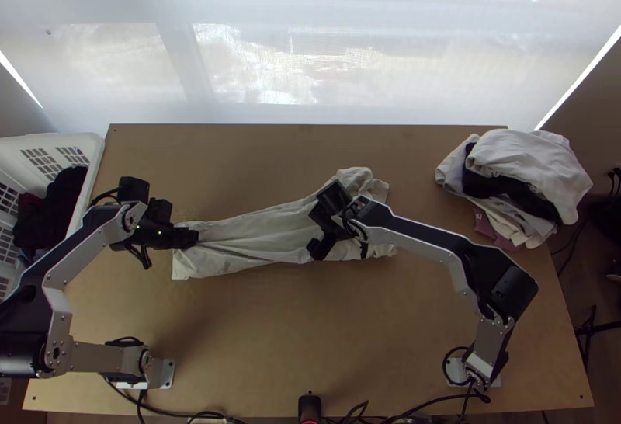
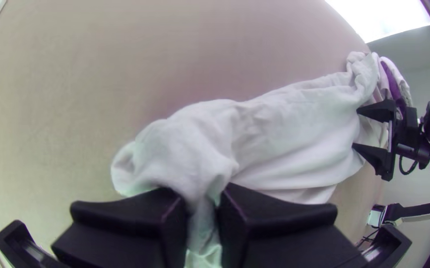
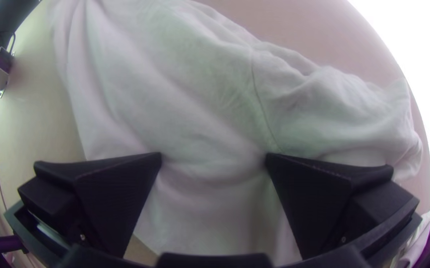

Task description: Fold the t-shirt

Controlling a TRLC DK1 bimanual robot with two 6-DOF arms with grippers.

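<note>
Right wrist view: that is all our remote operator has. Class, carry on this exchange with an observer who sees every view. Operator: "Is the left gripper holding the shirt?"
Observer: Yes, the left gripper has the shirt pinched between its fingers.
Operator: Which part of it?
Observer: Near the end on the basket's side of the table.
Operator: Is anything in that basket?
Observer: Yes, dark clothes.
</note>
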